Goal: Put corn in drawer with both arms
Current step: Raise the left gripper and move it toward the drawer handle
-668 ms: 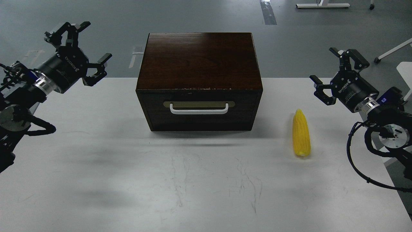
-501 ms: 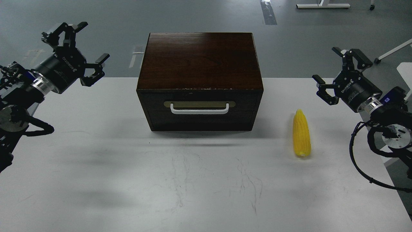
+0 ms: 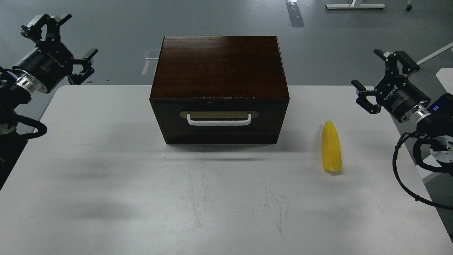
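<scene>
The corn [image 3: 331, 146], a bright yellow cob, lies on the white table to the right of the box, pointed end away from me. The dark brown wooden box [image 3: 219, 67] stands at the table's middle back. Its drawer [image 3: 219, 122] is shut, with a white bar handle [image 3: 219, 121] on a brass plate. My left gripper [image 3: 58, 39] is open and empty, raised at the far left, beyond the table's back left corner. My right gripper [image 3: 382, 76] is open and empty, raised to the right of the corn and apart from it.
The white table [image 3: 212, 198] has scuff marks in front of the box. Grey floor lies behind, with a tape strip [image 3: 295, 14] and white furniture legs [image 3: 355, 6] at the back right.
</scene>
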Robot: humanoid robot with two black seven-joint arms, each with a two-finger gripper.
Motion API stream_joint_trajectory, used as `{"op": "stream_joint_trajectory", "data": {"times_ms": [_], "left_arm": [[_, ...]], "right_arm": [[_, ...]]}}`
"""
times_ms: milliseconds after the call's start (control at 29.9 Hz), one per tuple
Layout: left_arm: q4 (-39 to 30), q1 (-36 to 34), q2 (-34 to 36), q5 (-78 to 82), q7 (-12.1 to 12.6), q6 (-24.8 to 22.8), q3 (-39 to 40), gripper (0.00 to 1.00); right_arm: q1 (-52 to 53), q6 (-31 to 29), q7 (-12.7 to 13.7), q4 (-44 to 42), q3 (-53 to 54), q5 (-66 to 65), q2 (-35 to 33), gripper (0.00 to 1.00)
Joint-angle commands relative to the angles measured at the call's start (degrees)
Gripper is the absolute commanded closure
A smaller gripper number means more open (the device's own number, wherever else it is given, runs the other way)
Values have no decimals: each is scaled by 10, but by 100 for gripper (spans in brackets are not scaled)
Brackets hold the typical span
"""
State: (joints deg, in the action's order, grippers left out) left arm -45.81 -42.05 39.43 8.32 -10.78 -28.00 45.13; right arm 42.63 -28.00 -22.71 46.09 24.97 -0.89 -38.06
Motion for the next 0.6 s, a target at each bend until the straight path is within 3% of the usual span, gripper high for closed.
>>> {"op": "stream_joint_trajectory", "data": {"times_ms": [0, 134, 334, 568], "left_arm": [[1, -1, -4, 6, -14, 0, -3, 1], [-9, 2, 1, 39, -72, 0, -15, 1], [-53, -1, 8, 76, -73, 0, -19, 2], [-161, -46, 41, 278, -77, 0, -16, 2]], "right_arm": [[1, 0, 0, 0, 0, 0, -2, 0], [0, 0, 0, 0, 0, 0, -6, 0], [1, 0, -1, 0, 0, 0, -8, 0], [1, 0, 0, 0, 0, -1, -10, 0]]}}
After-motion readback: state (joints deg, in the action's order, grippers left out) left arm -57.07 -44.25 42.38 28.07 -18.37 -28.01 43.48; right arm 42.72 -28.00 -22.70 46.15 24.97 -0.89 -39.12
